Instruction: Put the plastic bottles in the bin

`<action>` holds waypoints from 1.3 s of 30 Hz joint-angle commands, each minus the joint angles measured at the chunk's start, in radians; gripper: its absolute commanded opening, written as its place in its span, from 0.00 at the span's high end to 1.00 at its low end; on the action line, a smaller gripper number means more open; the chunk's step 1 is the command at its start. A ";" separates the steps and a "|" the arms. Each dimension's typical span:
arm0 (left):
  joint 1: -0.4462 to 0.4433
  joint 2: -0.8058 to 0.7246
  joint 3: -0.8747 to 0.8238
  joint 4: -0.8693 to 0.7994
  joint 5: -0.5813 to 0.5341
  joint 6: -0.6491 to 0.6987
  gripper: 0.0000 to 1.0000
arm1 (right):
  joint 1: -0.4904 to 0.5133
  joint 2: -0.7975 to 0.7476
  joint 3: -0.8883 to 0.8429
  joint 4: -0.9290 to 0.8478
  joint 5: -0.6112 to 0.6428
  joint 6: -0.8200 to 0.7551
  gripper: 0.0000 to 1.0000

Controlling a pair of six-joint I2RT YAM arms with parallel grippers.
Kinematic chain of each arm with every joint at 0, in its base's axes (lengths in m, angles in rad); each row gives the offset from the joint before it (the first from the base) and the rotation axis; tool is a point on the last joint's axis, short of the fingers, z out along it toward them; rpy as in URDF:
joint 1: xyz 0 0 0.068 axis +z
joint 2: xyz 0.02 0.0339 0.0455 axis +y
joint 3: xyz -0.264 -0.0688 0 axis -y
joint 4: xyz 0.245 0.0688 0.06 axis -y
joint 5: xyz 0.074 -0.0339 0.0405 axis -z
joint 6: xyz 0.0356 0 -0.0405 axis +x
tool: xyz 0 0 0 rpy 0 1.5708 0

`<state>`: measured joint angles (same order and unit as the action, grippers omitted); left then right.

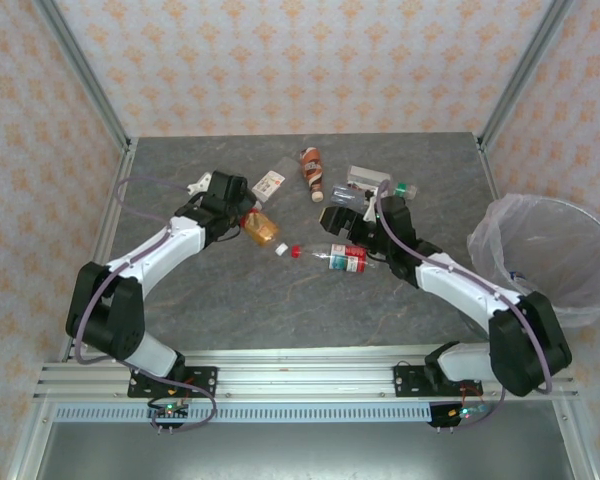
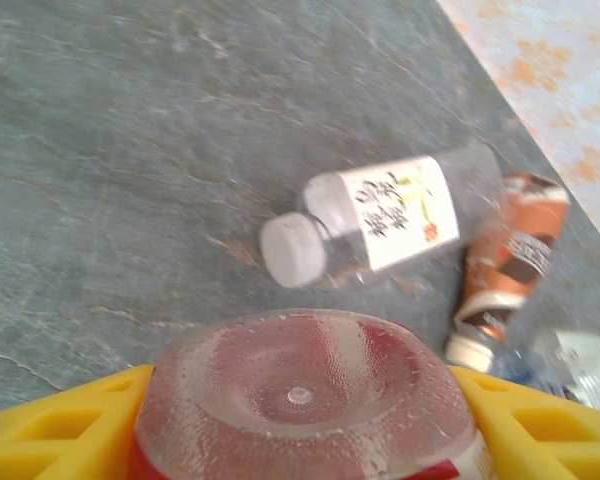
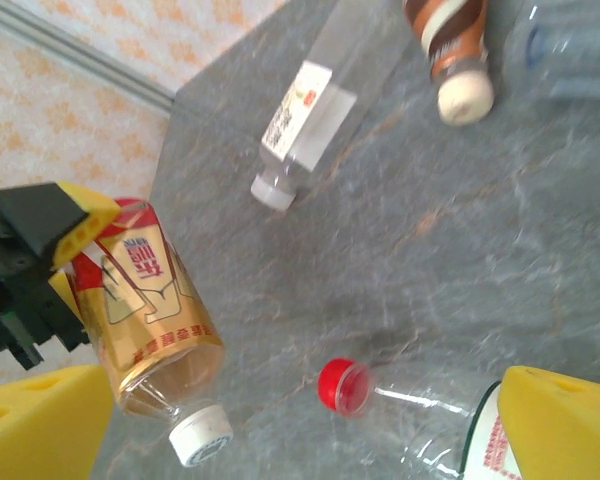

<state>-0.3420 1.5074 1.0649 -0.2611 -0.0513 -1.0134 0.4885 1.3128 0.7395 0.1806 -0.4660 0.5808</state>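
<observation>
Amber-tinted bottle (image 3: 150, 300) is clamped at its base between the left fingers (image 2: 70, 425), left of centre over the surface (image 1: 230, 310). The right fingers (image 3: 560, 425) gape wide above a red-capped bottle (image 3: 410, 410). I'd hold firm and lift well clear before crossing to the bin (image 1: 495, 250), far right.

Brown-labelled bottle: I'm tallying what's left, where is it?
Top view: the brown-labelled bottle lies at the far middle of the table, between the white-labelled bottle and a green-capped clear bottle.

Bench (image 1: 280, 300): matt, grey, stone-look, finely veined. Bottles (image 2: 380, 215): clear glossy plastic; smooth printed labels. Fingers (image 2: 540, 420): matt yellow plastic. Bin liner (image 1: 555, 250): thin, translucent, crinkled plastic film.
</observation>
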 commanded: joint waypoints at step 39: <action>-0.150 0.013 0.132 0.152 0.325 0.308 0.33 | 0.131 0.229 0.167 0.168 -0.333 -0.099 0.02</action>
<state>-0.4847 1.5105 1.1645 -0.1467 0.2588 -0.7071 0.6167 1.5372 0.8795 0.2924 -0.7521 0.4816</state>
